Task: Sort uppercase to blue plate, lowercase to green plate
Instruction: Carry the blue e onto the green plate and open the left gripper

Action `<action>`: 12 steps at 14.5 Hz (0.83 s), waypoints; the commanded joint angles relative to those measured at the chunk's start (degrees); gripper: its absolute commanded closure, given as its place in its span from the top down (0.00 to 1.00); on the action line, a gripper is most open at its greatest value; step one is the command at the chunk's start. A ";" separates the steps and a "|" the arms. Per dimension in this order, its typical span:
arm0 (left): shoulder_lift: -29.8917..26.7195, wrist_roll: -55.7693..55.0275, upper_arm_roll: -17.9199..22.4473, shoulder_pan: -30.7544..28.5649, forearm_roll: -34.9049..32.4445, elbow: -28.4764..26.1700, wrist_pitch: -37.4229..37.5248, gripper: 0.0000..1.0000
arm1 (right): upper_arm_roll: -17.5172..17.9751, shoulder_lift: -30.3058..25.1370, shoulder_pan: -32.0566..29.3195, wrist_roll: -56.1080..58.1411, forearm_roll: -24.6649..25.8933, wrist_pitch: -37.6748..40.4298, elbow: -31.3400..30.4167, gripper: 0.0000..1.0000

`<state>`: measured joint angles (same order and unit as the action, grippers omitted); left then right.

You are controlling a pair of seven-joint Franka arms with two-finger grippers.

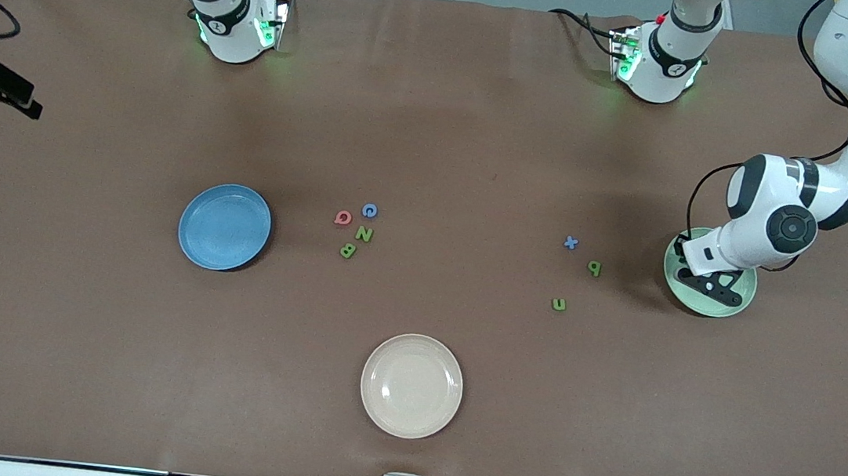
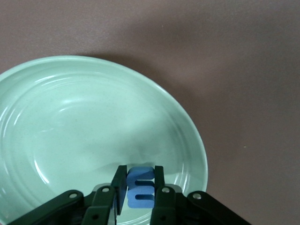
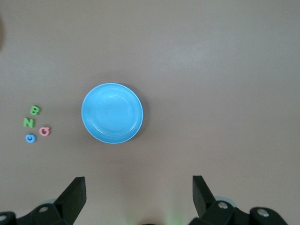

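The left gripper (image 2: pixel 139 190) hangs over the pale mint-green plate (image 1: pixel 732 305) at the right edge of the front view, its fingers pinched on a small blue letter m (image 2: pixel 140 187), a chunky foam-like piece. The right gripper (image 3: pixel 138 199) moves high over the table with fingers spread wide and empty, the glossy blue plate (image 3: pixel 112 113) below it at mid-frame.

Near the front view's centre lie the red Q (image 1: pixel 343 218), blue C (image 1: pixel 369 210), green N (image 1: pixel 364 234) and green B (image 1: pixel 348 250); further right, the blue x (image 1: pixel 571 242), green q (image 1: pixel 594 268) and green u (image 1: pixel 559 304).
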<state>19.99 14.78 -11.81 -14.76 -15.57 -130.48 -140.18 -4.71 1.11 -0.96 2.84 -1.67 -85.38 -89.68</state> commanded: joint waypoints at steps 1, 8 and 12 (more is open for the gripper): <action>-0.12 0.25 -0.40 -0.89 -1.57 -0.04 -0.89 0.18 | 0.32 2.93 -0.89 0.41 0.44 -1.19 1.00 1.00; -3.54 -0.01 -1.19 -0.45 -1.65 1.89 0.60 0.98 | 0.50 6.71 -0.27 -0.82 4.05 -2.25 0.30 1.00; -4.34 -6.91 -8.64 -0.45 1.23 7.42 7.36 0.99 | 0.76 6.54 3.40 -14.50 3.43 -4.17 -3.03 1.00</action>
<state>16.58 12.52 -17.02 -15.14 -15.62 -125.42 -136.49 -4.24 8.26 -0.01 -4.98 1.70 -88.00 -90.44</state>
